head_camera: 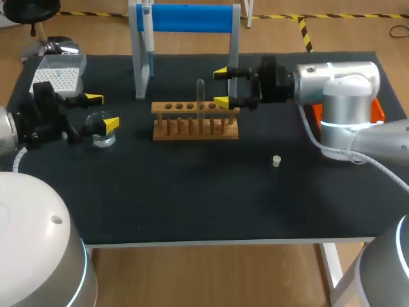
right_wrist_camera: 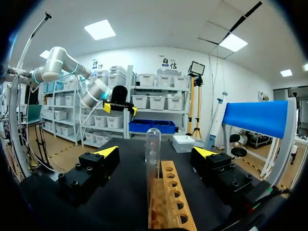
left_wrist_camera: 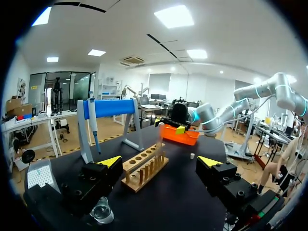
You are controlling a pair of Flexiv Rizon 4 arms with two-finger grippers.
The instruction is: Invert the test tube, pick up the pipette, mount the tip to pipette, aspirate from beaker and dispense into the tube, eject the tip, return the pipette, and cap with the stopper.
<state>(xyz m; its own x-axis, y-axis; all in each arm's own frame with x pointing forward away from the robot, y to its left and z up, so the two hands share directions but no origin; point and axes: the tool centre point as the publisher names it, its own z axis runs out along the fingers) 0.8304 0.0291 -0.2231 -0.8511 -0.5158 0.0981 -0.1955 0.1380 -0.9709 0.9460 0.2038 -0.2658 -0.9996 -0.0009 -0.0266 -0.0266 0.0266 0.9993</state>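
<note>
Hovering open-fingered just short of the clear glass test tube point(right_wrist_camera: 153, 154) standing in the light wooden rack point(head_camera: 195, 128), the right gripper point(head_camera: 222, 87) is seemingly starting the inversion; next it needs advancing and clamping the tube. The left gripper point(head_camera: 102, 110) is hanging open beside the small glass beaker point(head_camera: 99, 132).

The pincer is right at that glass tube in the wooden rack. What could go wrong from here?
The test tube stands just ahead of the right pincer's open fingers, untouched. Closing off-centre might tilt it, or lifting might drag the wooden rack along. The left pincer hangs close by the glass beaker; a careless move down could knock it over. The little stopper lies loose on the table and could roll if nudged.
</note>
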